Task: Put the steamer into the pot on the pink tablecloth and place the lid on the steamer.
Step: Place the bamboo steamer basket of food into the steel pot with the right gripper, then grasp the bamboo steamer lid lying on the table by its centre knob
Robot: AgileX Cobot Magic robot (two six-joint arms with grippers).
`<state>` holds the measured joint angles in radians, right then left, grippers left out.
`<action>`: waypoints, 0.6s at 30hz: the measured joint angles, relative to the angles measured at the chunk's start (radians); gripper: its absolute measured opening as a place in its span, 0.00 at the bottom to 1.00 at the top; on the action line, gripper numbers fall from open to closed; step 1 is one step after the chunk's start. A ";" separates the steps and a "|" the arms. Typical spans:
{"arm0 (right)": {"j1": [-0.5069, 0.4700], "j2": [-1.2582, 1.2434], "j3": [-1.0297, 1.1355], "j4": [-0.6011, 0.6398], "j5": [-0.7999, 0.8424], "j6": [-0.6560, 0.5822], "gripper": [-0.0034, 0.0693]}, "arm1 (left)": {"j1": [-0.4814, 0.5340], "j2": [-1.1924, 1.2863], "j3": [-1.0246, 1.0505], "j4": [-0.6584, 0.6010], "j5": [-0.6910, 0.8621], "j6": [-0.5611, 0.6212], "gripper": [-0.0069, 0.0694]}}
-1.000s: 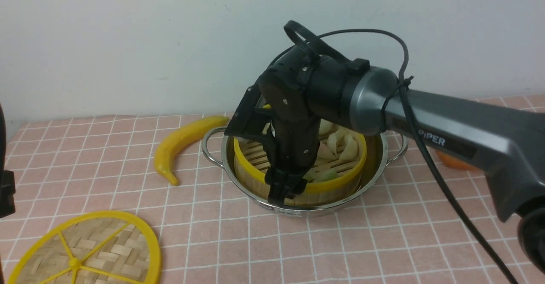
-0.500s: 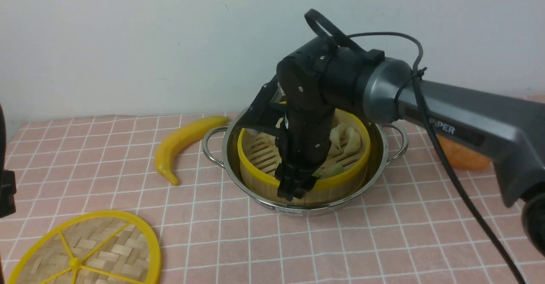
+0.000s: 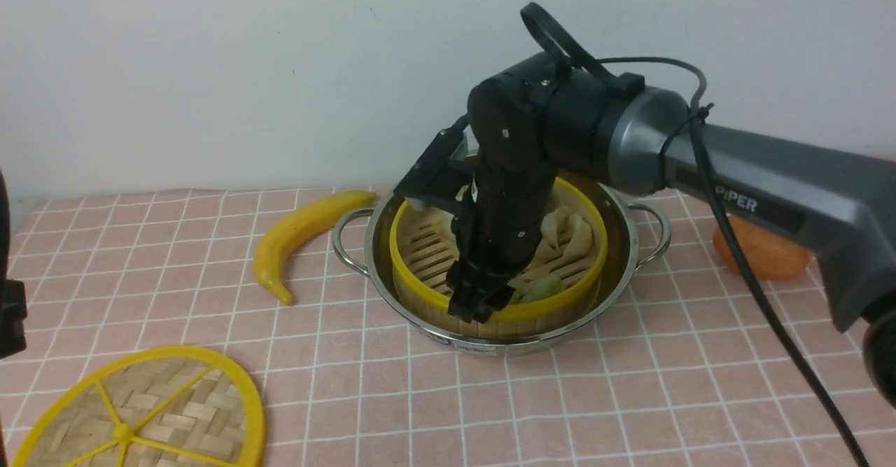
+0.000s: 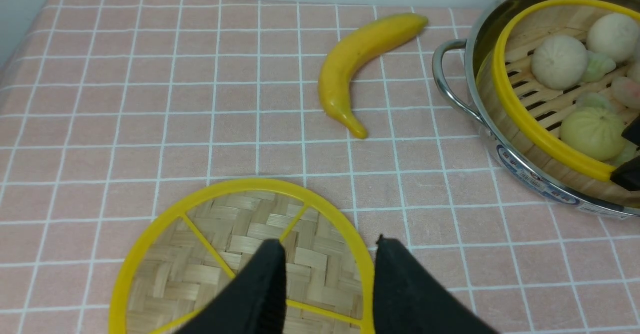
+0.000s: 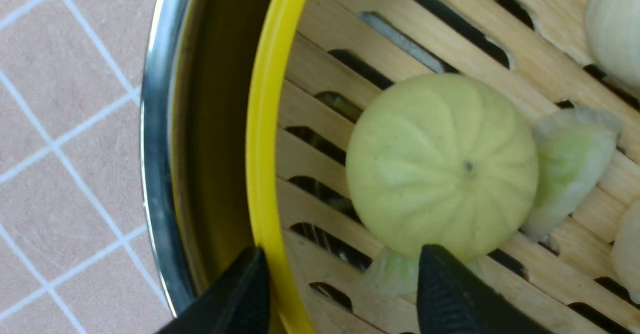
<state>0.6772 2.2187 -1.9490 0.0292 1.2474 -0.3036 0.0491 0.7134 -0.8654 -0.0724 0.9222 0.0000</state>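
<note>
Over the lid [image 4: 225, 254] at the pink tablecloth's [image 3: 630, 397] left, our left gripper [image 4: 330, 246] hung parted and empty; rightward, the steamer [image 3: 427, 243] sat inside the pot [image 3: 616, 264], our right gripper [image 5: 340, 279] wide open astride its yellow rim, gripping nothing.

1. The word "PIPER" [image 3: 735, 203] is the only text that reads in full. It stands in white capitals on the dark grey casing of the right arm [image 3: 805, 173], on the right of the scene, and slopes along with the casing.
2. A small label [image 3: 474, 347] sits low on the near outer wall of the pot [image 3: 625, 243], at mid-scene. In the front view it is a pale strip with dark print, too small to read.
3. In the left wrist view the same label [image 4: 520, 173] on the pot [image 4: 442, 78] shows as a white band with blue and red marks and a patch of fine dark lines. Its characters are too blurred to read.
</note>
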 joint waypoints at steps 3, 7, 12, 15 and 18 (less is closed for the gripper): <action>-0.001 0.000 0.000 0.015 -0.007 0.002 0.66 | 0.000 0.000 0.000 0.000 0.000 0.000 0.41; -0.001 0.000 -0.008 0.062 -0.010 0.003 0.71 | 0.000 0.000 0.000 0.000 0.000 0.000 0.41; -0.001 -0.012 -0.084 0.104 -0.008 0.006 0.71 | 0.000 0.000 0.000 0.000 0.000 0.000 0.41; -0.001 -0.040 -0.179 0.125 -0.011 0.035 0.62 | 0.000 0.000 0.000 -0.001 0.000 0.000 0.41; -0.001 -0.101 -0.267 0.113 -0.016 0.086 0.36 | 0.000 0.000 0.000 -0.002 0.000 0.000 0.41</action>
<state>0.6762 2.1172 -2.2165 0.1419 1.2309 -0.2173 0.0491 0.7134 -0.8654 -0.0746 0.9222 0.0000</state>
